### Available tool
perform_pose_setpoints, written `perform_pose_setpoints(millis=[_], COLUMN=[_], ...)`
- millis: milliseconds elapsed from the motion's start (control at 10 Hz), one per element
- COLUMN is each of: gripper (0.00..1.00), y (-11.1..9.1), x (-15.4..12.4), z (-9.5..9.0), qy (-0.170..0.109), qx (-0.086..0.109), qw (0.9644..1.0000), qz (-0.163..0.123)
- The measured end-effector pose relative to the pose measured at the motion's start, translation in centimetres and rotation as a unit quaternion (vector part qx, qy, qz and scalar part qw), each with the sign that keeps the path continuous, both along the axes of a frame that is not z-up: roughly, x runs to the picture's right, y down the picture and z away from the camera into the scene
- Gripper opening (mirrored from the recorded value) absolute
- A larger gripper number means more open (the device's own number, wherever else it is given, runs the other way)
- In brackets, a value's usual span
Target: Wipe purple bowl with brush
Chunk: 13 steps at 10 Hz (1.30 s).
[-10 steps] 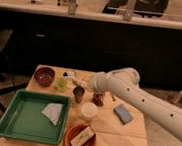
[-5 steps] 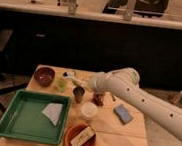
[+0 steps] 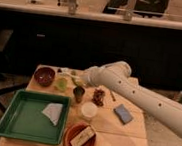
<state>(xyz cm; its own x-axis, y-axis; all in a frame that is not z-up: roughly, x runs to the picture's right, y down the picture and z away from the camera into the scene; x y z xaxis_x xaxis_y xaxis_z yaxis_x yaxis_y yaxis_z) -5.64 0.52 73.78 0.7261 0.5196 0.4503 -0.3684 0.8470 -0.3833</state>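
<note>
hand hangs high over the middle of the bench, near the purple bowl at the back left, likely so the bowl is within reach. whether it grips anything i cannot tell, and i cannot pick out the brush.

You've got a single view here, set high and looking steeply down and forward over the light wooden table. It's near enough that the tabletop fills the lower half and its near edge runs off the bottom, with the dark cabinet front and a bright rail facing you across the top. The long white perforated arm enters from the right edge and reaches toward centre, and its gripper sits mid-frame over the table's back half, just right of the small round dark maroon-purple bowl.
</note>
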Motion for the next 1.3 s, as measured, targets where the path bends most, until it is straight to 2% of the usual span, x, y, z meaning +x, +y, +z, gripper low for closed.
perform_pose_setpoints(millis=[400,500,800,1300], gripper=[0.00,0.00,0.00,0.00], y=[-1.8,-1.9,-1.8,-1.4], x=[-3.8,-5.3,-7.4,-11.6], z=[1.7,2.4,4.1,7.3], qy=[-0.018,-0.025,-0.030,-0.035], qx=[0.001,-0.005,-0.020,-0.044], qw=[0.9991,0.9983,0.9961,0.9898], qz=[-0.039,-0.053,-0.080,-0.131])
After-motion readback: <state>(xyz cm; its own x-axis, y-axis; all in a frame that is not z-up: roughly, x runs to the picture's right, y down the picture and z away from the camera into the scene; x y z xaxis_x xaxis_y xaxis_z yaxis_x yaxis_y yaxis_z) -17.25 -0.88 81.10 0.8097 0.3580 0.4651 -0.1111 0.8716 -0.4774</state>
